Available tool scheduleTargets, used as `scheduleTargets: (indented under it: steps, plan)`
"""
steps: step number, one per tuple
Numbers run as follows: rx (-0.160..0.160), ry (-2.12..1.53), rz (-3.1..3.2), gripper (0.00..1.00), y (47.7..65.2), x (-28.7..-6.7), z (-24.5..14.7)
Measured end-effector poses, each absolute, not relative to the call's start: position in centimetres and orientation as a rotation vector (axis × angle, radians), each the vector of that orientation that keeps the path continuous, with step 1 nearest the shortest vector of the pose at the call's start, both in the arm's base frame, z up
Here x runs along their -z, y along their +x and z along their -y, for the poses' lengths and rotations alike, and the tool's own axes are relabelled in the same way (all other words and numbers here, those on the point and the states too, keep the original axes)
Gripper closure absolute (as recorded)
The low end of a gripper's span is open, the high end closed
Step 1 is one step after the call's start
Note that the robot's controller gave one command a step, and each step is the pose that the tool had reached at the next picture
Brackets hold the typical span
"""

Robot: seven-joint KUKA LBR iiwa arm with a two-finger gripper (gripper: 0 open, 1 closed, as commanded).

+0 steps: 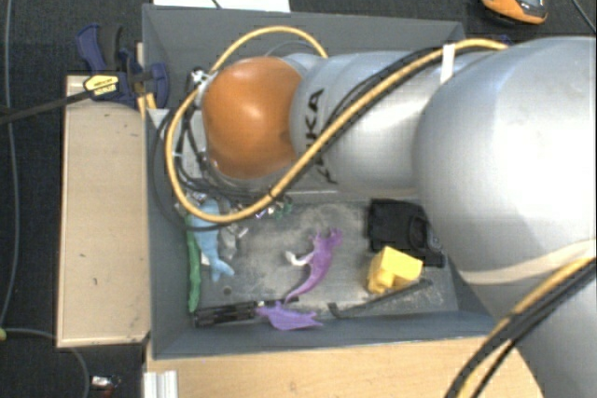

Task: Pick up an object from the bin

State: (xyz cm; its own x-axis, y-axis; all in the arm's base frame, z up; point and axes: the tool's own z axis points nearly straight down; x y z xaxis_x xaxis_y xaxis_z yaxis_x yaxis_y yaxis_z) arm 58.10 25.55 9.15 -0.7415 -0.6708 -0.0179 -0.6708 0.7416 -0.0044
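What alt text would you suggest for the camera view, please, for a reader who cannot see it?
A silver robot arm with an orange wrist cover reaches from the right into a grey metal bin, its end over a light blue toy at the left. Purple toys, a yellow block and a black object lie nearby.

Orange wrist cover (247,116) is hovering up-left of purple lizard toy (317,264) | blue figure (218,260) lying left | yellow block (392,269) lying right

Counted two purple figures (319,262) (291,320), one yellow block (392,269), one black box (399,224), one pale blue figure (216,258), one green strip (193,273).
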Motion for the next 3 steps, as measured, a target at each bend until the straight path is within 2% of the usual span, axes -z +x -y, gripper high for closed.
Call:
scheduleTargets:
  steps: [1, 2, 3]
  plan:
    - [0.006, -1.104, -2.925, 0.00, 58.8, -7.1, -25.1]
    - [0.009, -1.624, -2.667, 1.00, 56.1, -7.1, -25.4]
    - [0.008, -1.622, -2.669, 1.00, 56.1, -7.1, -25.4]
